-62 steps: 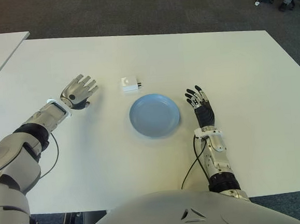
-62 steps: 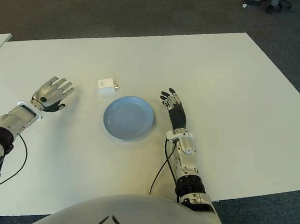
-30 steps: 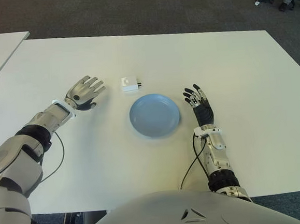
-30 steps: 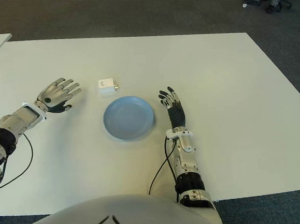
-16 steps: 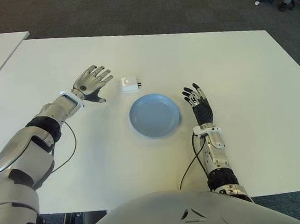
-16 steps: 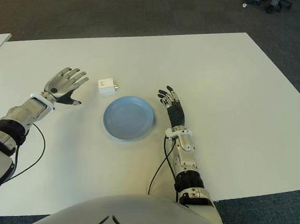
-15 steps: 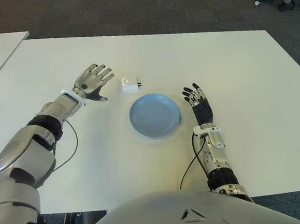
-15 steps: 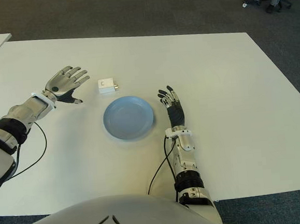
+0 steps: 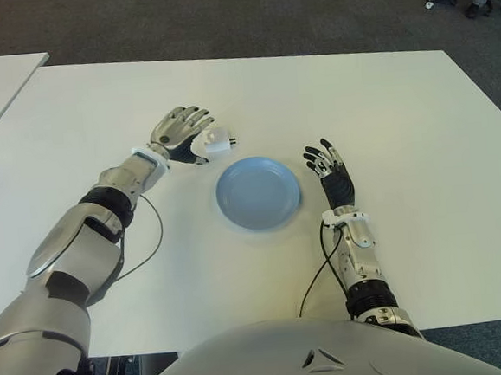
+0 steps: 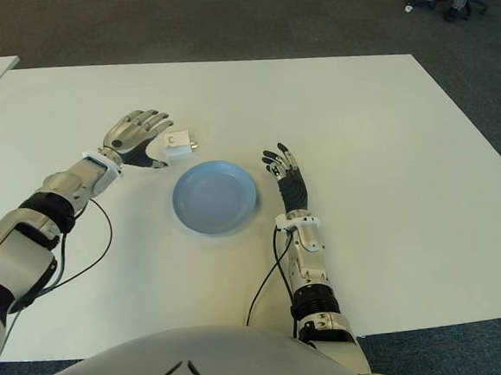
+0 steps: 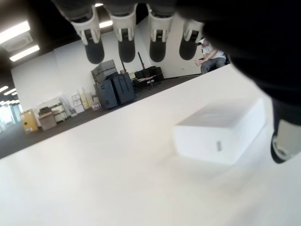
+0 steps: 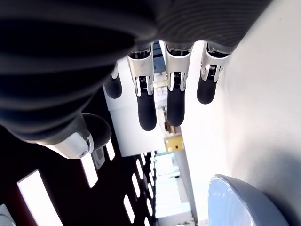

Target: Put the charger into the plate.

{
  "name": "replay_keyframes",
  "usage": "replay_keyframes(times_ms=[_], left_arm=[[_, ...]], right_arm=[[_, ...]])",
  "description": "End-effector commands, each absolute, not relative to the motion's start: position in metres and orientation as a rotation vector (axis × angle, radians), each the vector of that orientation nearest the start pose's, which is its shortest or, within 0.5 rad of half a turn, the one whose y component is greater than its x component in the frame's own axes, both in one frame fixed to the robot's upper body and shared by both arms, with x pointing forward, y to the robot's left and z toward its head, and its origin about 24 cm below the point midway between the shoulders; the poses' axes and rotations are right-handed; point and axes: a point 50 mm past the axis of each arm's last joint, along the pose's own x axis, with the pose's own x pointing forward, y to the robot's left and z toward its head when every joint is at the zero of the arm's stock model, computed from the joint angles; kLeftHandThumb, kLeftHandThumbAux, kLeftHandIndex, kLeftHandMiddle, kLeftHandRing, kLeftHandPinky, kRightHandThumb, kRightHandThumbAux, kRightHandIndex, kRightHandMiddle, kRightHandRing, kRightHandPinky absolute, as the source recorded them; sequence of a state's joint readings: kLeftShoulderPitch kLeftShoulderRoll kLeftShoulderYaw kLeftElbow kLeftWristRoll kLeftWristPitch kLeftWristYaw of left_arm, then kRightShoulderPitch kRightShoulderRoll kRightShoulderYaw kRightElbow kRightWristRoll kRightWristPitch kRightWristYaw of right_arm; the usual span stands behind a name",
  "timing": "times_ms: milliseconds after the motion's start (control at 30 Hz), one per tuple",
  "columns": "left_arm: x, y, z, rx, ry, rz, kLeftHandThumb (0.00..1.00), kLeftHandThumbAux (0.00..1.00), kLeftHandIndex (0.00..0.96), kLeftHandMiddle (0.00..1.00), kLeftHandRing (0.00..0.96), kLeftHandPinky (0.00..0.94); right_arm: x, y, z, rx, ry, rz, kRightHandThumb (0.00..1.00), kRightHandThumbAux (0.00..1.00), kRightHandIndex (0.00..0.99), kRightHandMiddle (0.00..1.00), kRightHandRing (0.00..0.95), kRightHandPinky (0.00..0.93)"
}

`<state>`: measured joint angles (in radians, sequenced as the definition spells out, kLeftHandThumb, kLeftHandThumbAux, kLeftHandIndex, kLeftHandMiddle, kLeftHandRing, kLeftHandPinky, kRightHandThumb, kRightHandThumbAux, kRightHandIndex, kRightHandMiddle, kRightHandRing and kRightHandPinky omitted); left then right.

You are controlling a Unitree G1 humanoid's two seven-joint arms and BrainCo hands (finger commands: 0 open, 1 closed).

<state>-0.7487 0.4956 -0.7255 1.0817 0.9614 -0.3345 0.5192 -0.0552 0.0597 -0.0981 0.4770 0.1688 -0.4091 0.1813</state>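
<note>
Nearly there: open left hand reaches the charger

Now the left hand (image 9: 181, 130) hovers with its fingers spread and holding nothing, its palm facing a small white charger (image 9: 218, 140). The charger lies on the white table (image 9: 384, 116) just beside the fingertips, between the thumb and the other fingers, and near the far rim of a blue plate (image 9: 258, 192). To grasp well, the hand should likely settle lower, close thumb and fingers on opposite faces, and avoid nudging the box away. The right hand (image 10: 286, 174) shows just beyond the plate's other side, fingers extended, idle.
</note>
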Motion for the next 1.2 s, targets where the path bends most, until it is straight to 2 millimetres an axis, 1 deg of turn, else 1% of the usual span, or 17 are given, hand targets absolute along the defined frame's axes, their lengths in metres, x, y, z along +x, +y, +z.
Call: replay_keyframes(times_ms=[33,233,433,867,1200], left_arm=[[0.349,0.178,0.033,1.685,-0.320,-0.406,0.000,0.507,0.000,0.000,0.000,0.000],[0.348,0.166,0.027,1.650,-0.295,-0.435,0.000,0.489,0.000,0.000,0.000,0.000],[0.346,0.160,0.021,1.639,-0.274,-0.466,0.000,0.482,0.000,0.000,0.000,0.000],[0.341,0.151,0.010,1.628,-0.235,-0.525,0.000,0.477,0.000,0.000,0.000,0.000],[0.339,0.150,0.002,1.624,-0.170,-0.565,0.000,0.480,0.000,0.000,0.000,0.000]], right_arm=[[0.244,-0.144,-0.024,0.258,0.044,0.024,0.000,0.527,0.076,0.262,0.221,0.148],[0.244,-0.142,-0.024,0.260,0.051,0.022,0.000,0.531,0.077,0.258,0.219,0.146],[0.244,-0.141,-0.025,0.265,0.054,0.020,0.000,0.538,0.076,0.257,0.217,0.146],[0.244,-0.138,-0.024,0.264,0.054,0.022,0.000,0.538,0.075,0.253,0.209,0.141],[0.243,-0.136,-0.024,0.266,0.053,0.024,0.000,0.532,0.075,0.247,0.205,0.138]])
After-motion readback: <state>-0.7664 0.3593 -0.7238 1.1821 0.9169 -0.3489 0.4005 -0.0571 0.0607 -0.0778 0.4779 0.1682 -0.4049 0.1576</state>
